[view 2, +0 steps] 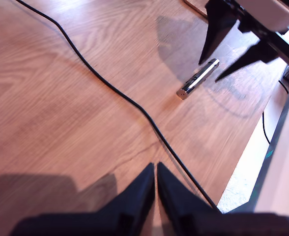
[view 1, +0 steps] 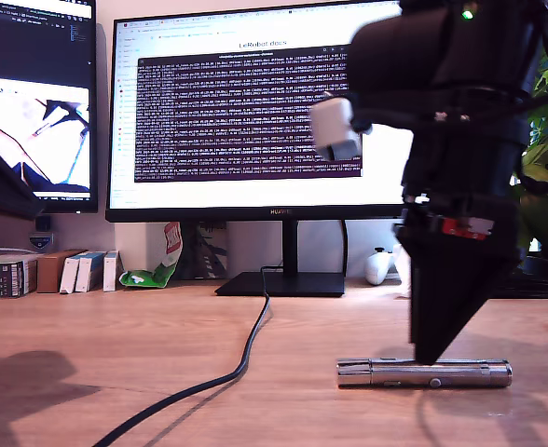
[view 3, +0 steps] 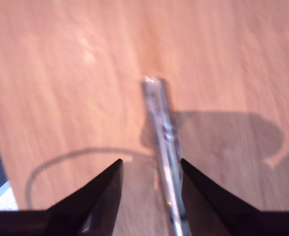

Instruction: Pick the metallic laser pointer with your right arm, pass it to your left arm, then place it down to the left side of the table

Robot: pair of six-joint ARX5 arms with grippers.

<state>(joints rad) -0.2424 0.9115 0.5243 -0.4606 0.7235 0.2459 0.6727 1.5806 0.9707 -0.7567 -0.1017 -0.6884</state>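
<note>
The metallic laser pointer (view 1: 423,374) (view 2: 198,78) (view 3: 161,123) lies flat on the wood-grain table (view 1: 116,372), toward the exterior view's right. My second gripper (view 1: 432,358) (view 2: 211,70) (view 3: 151,164) is open and reaches down over it. One black fingertip sits on each side of the pointer, close to the table; I cannot tell whether either touches it. My first gripper (view 2: 155,167) is shut with nothing in it, hovering above the table some way from the pointer. The exterior view shows only part of it, at the left edge.
A black cable (view 1: 246,358) (view 2: 110,88) snakes across the table between the two grippers. At the back stand a monitor (view 1: 255,112) on its stand, small boxes (view 1: 78,272) at the exterior view's left, and a white object (view 1: 378,267). Table edge (view 2: 243,162) lies near the pointer.
</note>
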